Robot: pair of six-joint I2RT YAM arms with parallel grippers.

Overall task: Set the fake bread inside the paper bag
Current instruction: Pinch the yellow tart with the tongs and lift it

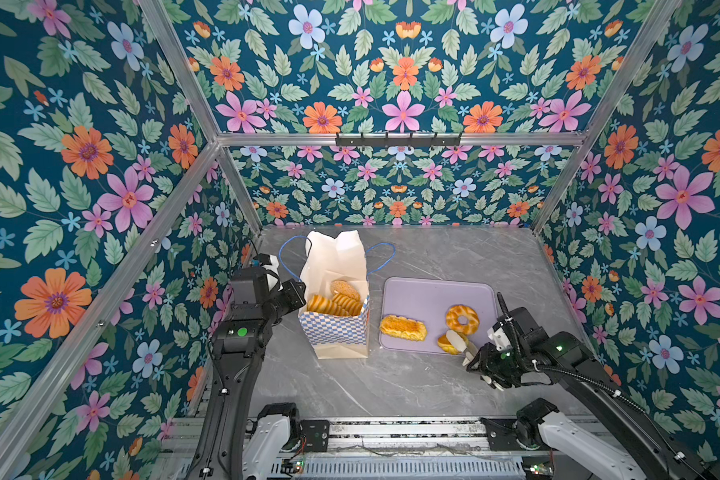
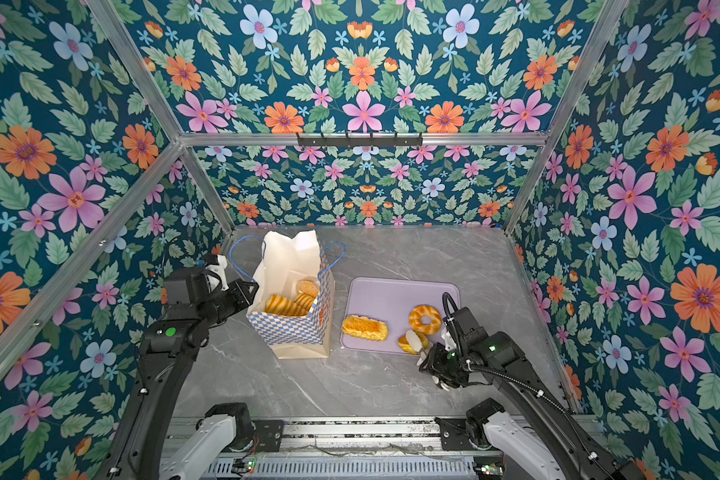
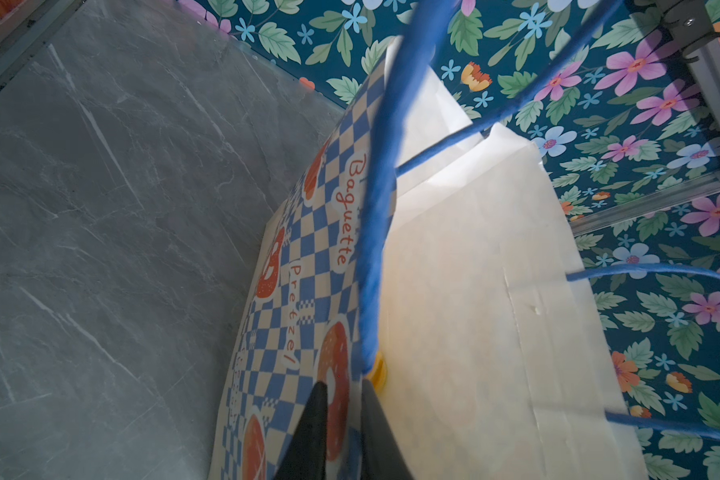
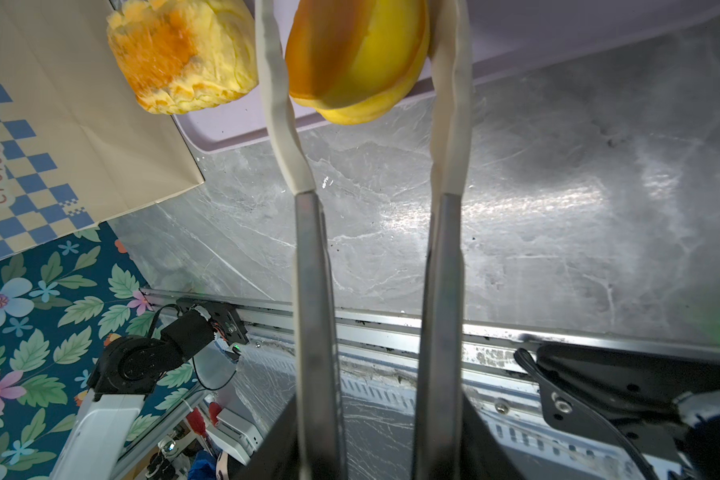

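Down at the near edge, the metal rail [image 1: 391, 432] carries both arm bases, and from it the right arm leans in toward the lilac tray [image 1: 433, 291]. The right gripper [image 1: 461, 345] has its pale fingers [image 4: 273, 83] either side of a yellow-orange bun [image 4: 350, 58] at the tray's near edge. In the right wrist view both pads are close to it, but the jaws are not yet closed on the bun. It overhangs the tray's lip, but whether it is off the surface can't be told.

Across the way, the left gripper [image 3: 344, 432] is poised to pinch the rim of the paper bag [image 1: 335, 332] just under a blue cord handle [image 3: 375, 232]. Its dark jaws are nearly together at the paper. The bag stands upright on the grey table [image 1: 391, 386], just left of the tray, with ridged loaves [image 1: 333, 306] and a sesame bun [image 1: 345, 289] already inside. A long loaf [image 1: 403, 327] and a ring [image 1: 462, 318] wait on the tray.

So this is the pick-up step, past halfway by count. The next move looks to be gripping the bun, lifting it clear of the lip and carrying it left, high enough to clear the bag's tall wall and handles. Then it can be released over the opening. The bun is rounded and glossy, so a slip is the thing to watch.
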